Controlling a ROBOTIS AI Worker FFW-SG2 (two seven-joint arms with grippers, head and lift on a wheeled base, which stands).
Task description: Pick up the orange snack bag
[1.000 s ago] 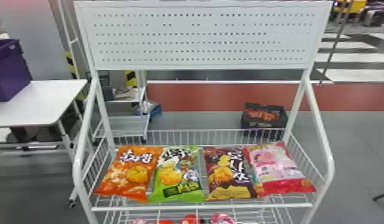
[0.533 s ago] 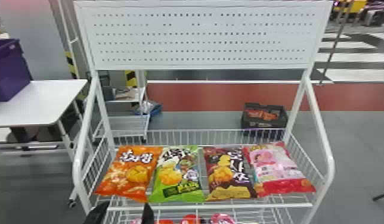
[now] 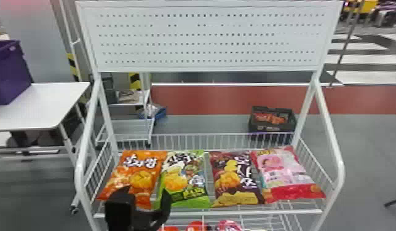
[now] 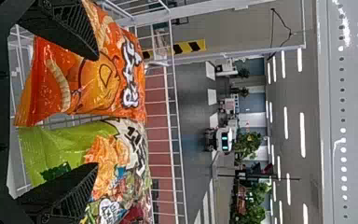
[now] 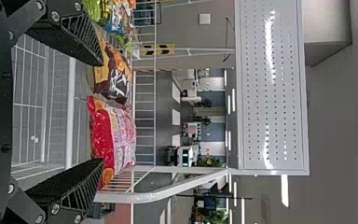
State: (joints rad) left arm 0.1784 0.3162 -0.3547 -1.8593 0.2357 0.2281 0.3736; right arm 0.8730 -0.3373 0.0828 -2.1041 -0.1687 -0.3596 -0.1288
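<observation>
My nearer left black two-fingered end effector point(image 3: 146, 189) was spread open and empty, with the glossy orange snack bag point(image 3: 138, 173) ahead and slightly left on the white wire shelf point(image 3: 225, 212), running front-to-back.

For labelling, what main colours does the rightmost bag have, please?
Mainly pink and red; the bag shows best in head view.

A glossy green snack bag point(image 3: 187, 175) lies beside a glossy maroon snack bag point(image 3: 234, 181), a boxy purple plastic bin point(image 3: 9, 72) on a flat white table point(image 3: 51, 106)
</observation>
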